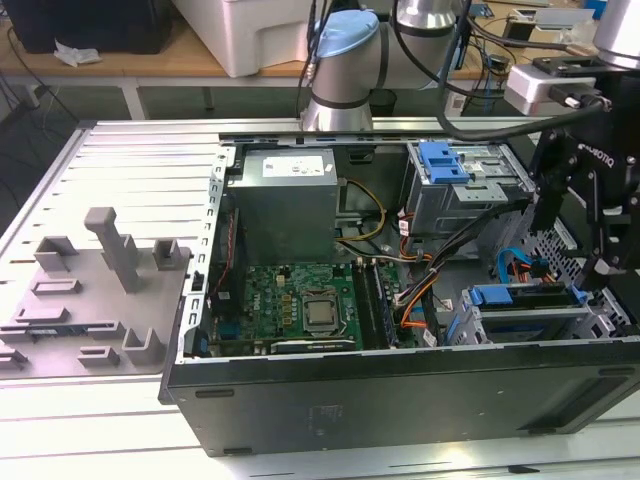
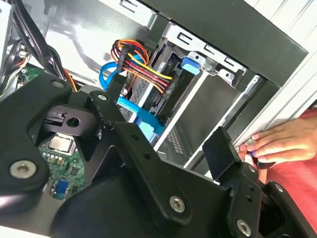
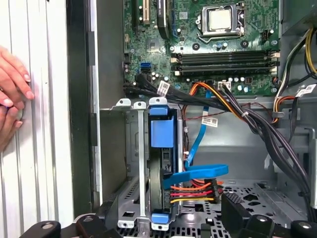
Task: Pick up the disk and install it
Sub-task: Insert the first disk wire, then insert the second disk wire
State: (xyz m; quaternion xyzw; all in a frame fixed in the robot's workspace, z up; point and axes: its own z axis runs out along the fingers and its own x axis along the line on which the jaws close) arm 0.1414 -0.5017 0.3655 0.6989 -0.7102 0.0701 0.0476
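The slatted metal table (image 1: 130, 160) carries the open black computer case (image 1: 400, 395) and a grey fixture (image 1: 90, 310) with upright blocks.

The fingers (image 3: 237, 210) are matt black. Between them in the first wrist view, the disk (image 3: 162, 133) shows its blue carrier bracket against the dull silver drive cage (image 3: 130, 148). Just beside it run a blue data cable (image 3: 198, 173) and a bundle of red, orange, yellow and black wires (image 3: 190, 193). Beyond the fingers the motherboard (image 3: 223, 54) is green and its processor (image 3: 220, 19) silver. The computer case (image 1: 400, 400) is black, the power supply (image 1: 285, 205) grey and the ribbed surface (image 1: 130, 160) pale silver. Red cloth (image 2: 297, 173) lies well apart from the fingers.
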